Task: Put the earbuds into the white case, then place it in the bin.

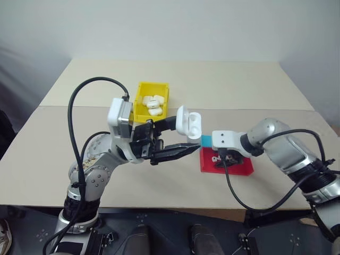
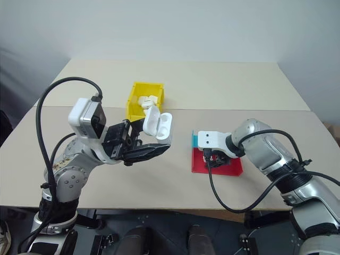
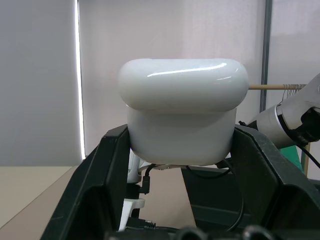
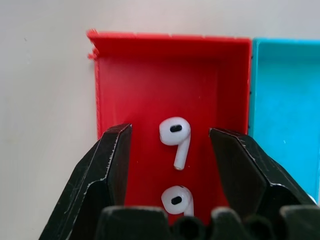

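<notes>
1. Holding the white case [image 1: 188, 122] between its two black fingers, the left end effector [image 1: 178, 138] is clamped on the case's body above the desk [image 1: 159, 180], the hinged lid flipped up.
2. The right end effector [image 4: 170, 150] points down into the red half of a flat red and teal tray [image 4: 135, 75], its fingers set moderately apart and gripping nothing.
3. Two earbuds [image 4: 176, 137] lie on the red floor between those fingers, one just beyond the other, touched by neither finger.
4. The tray sits at about 4 o'clock from the raised case.
5. The bin [image 1: 152, 101], bright yellow, stands at about 11 o'clock from the case, with several white cases [image 1: 153, 102] inside.
</notes>
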Tool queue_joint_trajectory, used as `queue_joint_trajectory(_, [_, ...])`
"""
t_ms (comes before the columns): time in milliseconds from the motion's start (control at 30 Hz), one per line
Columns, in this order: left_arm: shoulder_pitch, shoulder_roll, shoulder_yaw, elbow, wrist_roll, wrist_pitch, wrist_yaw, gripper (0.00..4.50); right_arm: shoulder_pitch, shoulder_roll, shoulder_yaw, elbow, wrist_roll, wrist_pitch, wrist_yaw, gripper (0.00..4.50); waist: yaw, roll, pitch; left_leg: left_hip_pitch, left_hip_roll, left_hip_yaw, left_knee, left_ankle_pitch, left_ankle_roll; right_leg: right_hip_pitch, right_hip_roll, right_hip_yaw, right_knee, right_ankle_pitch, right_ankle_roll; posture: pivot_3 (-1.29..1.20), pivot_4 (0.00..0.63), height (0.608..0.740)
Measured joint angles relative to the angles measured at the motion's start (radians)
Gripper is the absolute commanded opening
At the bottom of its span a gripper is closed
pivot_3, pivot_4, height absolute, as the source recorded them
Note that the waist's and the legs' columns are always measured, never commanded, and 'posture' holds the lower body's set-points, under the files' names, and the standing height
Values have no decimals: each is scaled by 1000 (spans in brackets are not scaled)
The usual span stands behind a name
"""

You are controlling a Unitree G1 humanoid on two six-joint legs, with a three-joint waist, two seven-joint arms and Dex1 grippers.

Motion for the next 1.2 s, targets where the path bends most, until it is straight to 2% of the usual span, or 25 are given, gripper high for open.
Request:
queue_joint_trajectory(167, [0,-2,-5,-4,0,0,5,2746,-1,27,5,27,-43,-18,9,2953,-1,0,0,1,0,0,0,0,0,0,0,0,0,0,0,0,150,740])
queue_joint_trajectory(267, [0,-2,-5,-12,0,0,6,2746,-1,35,4,27,-55,-20,19,2339,-1,0,0,1,0,0,0,0,0,1,0,0,0,0,0,0,150,740])
queue_joint_trajectory(433, [0,1,-5,-17,0,0,3,2746,5,38,3,14,-57,-21,29,673,-1,0,0,1,0,0,0,0,0,1,0,0,0,0,0,0,150,740])
queue_joint_trajectory(700, [-3,11,-7,-15,0,1,-22,2746,71,37,-75,-83,-25,66,15,622,0,0,0,0,0,0,0,0,0,0,0,0,0,0,0,0,150,740])
queue_joint_trajectory(900, [-42,3,-9,16,-4,5,-51,2746,95,42,-412,-285,186,281,-48,622,1,0,0,0,0,0,0,0,0,1,0,0,0,1,-1,0,150,740])
queue_joint_trajectory(1033, [-82,-3,-39,39,-3,52,-33,2746,139,179,-738,-402,390,354,-164,622,2,0,0,0,0,-1,0,0,0,1,0,-1,0,0,0,0,150,740])
queue_joint_trajectory(1200, [-111,17,-46,41,-3,125,12,2746,224,304,-972,-502,611,403,-288,622,1,0,0,-1,0,-1,0,0,0,1,0,-1,0,0,0,0,150,740])
